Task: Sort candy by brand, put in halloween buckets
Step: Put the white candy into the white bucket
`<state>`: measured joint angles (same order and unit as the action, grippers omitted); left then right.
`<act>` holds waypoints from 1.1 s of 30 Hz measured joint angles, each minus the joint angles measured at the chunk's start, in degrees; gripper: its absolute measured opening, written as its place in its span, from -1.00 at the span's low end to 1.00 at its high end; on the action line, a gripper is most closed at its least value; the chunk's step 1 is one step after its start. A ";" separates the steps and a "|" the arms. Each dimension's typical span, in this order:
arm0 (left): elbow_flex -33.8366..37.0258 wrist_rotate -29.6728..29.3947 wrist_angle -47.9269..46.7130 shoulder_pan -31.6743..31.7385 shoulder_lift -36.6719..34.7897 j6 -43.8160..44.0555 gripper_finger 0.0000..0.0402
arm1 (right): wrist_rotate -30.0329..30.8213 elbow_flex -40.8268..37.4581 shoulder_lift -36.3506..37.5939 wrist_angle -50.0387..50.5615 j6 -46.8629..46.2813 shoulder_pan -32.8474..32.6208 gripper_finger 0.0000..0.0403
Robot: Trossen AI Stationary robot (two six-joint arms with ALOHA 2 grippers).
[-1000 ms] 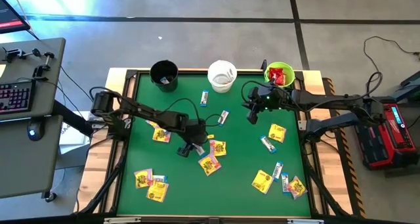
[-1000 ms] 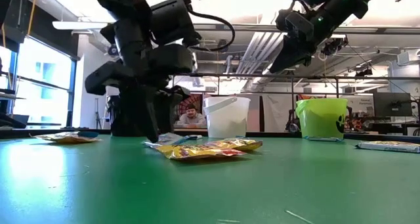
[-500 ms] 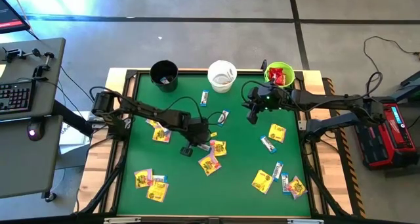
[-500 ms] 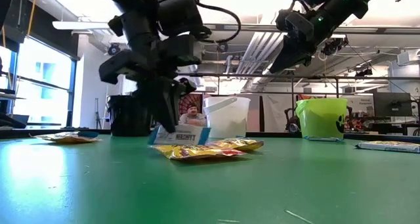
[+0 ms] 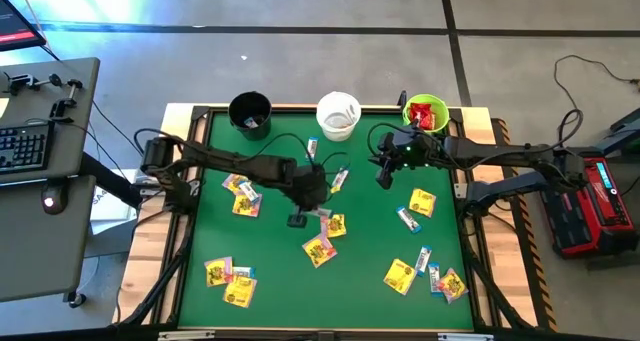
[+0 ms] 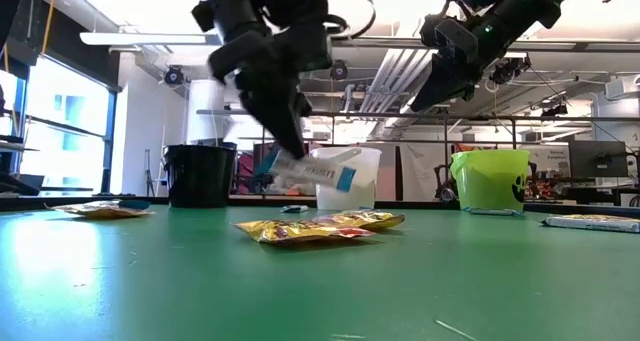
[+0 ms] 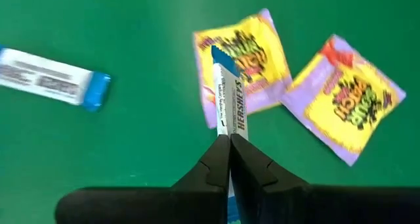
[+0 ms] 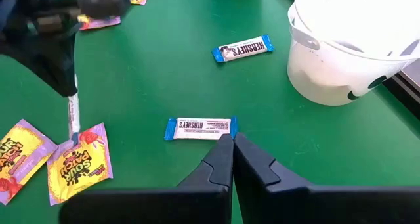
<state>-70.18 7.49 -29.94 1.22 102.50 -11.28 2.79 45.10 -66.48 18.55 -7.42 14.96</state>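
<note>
The counter [image 5: 260, 271] is covered in plain green, and along its far edge stand a black bucket [image 5: 249, 113], a white bucket [image 5: 338, 114] and a lime green bucket [image 5: 424, 112] with red packets [image 5: 426, 114] in it. The dark left hand [image 7: 230, 159] pinches a slim white packet [image 7: 230, 106] with blue ends and dark lettering, and a like white-and-blue packet [image 8: 201, 127] lies flat near the dark right hand [image 8: 233, 159]. The yellow packets [image 7: 246, 60] have purple borders, with red and green printing.
</note>
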 joint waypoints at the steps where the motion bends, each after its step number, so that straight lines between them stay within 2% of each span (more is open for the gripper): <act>1: -0.68 0.00 -0.41 0.50 -0.13 0.33 -1.00 | 0.00 0.00 0.00 0.00 0.00 0.00 -1.00; 17: -13.32 0.24 -1.29 13.44 -0.57 11.78 -1.00 | 0.03 0.00 0.00 0.00 -0.02 0.00 -1.00; 24: -17.93 -7.61 3.47 20.78 -0.35 17.48 -1.00 | 0.59 0.00 0.00 -0.07 -0.02 0.00 -1.00; 28: -18.35 -9.19 6.04 24.75 -0.05 19.77 -1.00 | 0.63 -0.02 0.00 -1.11 -0.02 0.00 -1.00; 33: -18.37 -9.52 9.46 27.84 1.65 17.43 -1.00 | 0.63 -0.02 0.00 -3.12 -0.02 0.00 -1.00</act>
<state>-88.55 -2.03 -20.48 29.06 104.14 6.15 3.42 45.08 -66.48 15.43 -7.44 14.96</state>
